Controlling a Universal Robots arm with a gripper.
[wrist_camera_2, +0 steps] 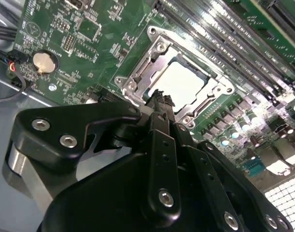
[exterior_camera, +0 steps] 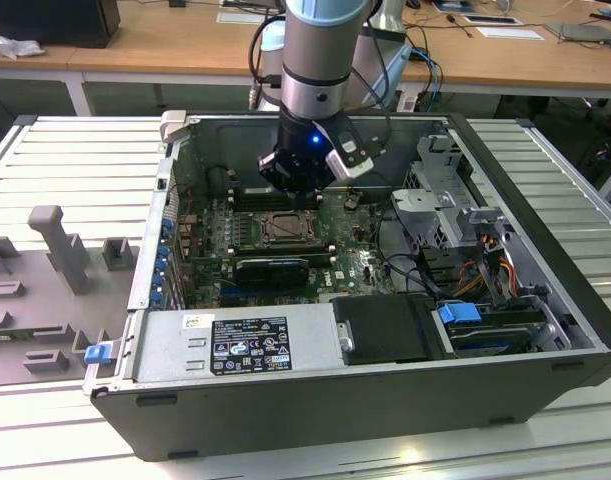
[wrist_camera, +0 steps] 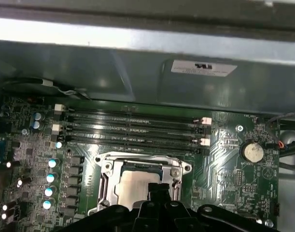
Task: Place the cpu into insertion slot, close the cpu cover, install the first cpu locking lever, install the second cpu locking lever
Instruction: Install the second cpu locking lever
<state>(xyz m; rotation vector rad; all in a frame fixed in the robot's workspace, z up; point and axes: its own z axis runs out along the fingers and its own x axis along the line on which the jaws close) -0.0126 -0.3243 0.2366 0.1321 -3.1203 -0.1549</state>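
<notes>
The cpu (wrist_camera_2: 178, 82) lies in the insertion slot (wrist_camera_2: 137, 79), its pale silvery face showing through the window of the cpu cover (wrist_camera_2: 212, 89), which lies flat over it. In the first wrist view the cpu (wrist_camera: 130, 188) sits inside the same metal frame, the cpu cover (wrist_camera: 106, 186). My gripper (wrist_camera_2: 159, 98) is shut, its black fingertips pressed together with nothing between them, hovering just above the socket's edge. In the exterior view the gripper (exterior_camera: 300, 188) hangs inside the open computer case, slightly behind the insertion slot (exterior_camera: 285, 230).
Long black memory slots (wrist_camera: 133, 128) run beside the socket. A coin battery (wrist_camera: 253, 152) sits on the green board. A long black card (exterior_camera: 273, 268), a power supply (exterior_camera: 235, 345) and cables (exterior_camera: 405, 265) crowd the case. The case wall (wrist_camera: 137, 63) rises behind the memory slots.
</notes>
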